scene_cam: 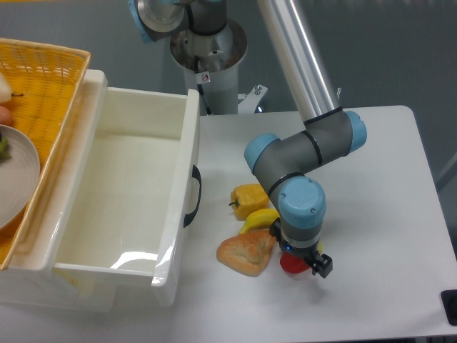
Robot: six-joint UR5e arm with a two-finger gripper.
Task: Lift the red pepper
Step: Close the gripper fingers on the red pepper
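The red pepper lies on the white table near the front, mostly hidden under my wrist; only a glossy red edge shows. My gripper is straight above it, pointing down, with the fingers visible at both sides of the wrist. The jaws are open. The yellow pepper lies to the upper left, with a banana beside it. The orange-brown bread slice lies just left of the red pepper.
A large white plastic bin with a black handle stands at the left. A yellow wicker basket with a grey plate sits to the left of it. The robot base is at the back.
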